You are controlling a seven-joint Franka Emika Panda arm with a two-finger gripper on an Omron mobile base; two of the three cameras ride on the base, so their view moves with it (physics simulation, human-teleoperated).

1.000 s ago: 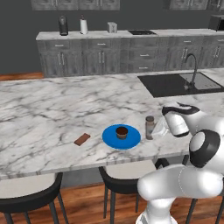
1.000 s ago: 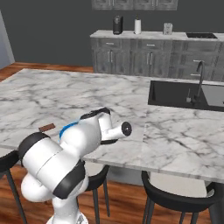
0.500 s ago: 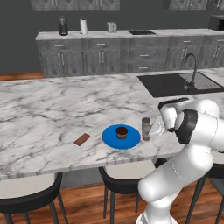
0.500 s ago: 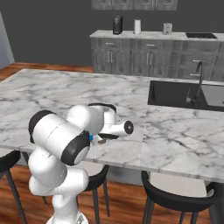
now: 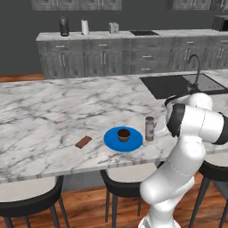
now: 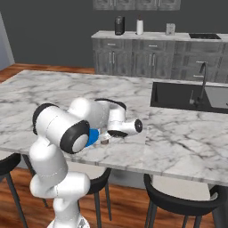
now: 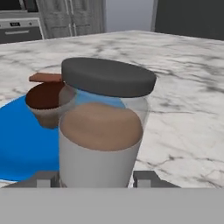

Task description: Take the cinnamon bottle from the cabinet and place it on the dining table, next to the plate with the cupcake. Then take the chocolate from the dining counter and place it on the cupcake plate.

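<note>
Hand (image 7: 96, 180) grips cinnamon bottle (image 7: 101, 127) upright on counter (image 7: 183, 105); blue plate (image 7: 22, 144) with cupcake (image 7: 43, 103) just beyond it, chocolate (image 7: 45, 78) farther off.

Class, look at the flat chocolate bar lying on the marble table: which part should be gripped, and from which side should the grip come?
Grip the chocolate bar across its short width, coming from straight above: it lies flat and thin on the table, clear of the blue plate.

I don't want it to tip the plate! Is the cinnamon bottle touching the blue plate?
Apart. In the left base view, a strip of white marble shows between the cinnamon bottle and the blue plate.
</note>
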